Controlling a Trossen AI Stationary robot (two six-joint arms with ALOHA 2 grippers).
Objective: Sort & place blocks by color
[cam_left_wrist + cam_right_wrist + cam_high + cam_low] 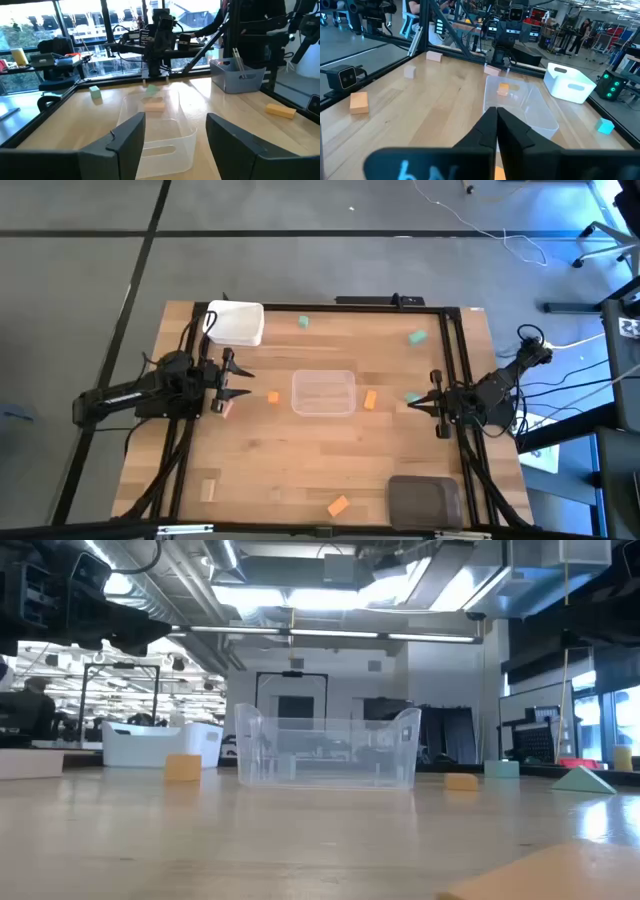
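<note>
Left gripper (175, 145) fingers spread, holding nothing; right gripper (496, 131) fingers pressed together, holding nothing. Blocks lie scattered around the clear tub (323, 392); one orange block (272, 396) sits just ahead of the left fingers. Judged light, stiff, smooth-faced; grip across the short flat sides.

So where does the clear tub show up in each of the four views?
High view: clear tub at table centre, between both arms.
Low view: middle of the picture, standing on the table.
Left wrist view: just beyond the open left pincer, low centre.
Right wrist view: centre-right, past the shut right pincer.
Shared landmark: the white tub, missing only from the left wrist view.
</note>
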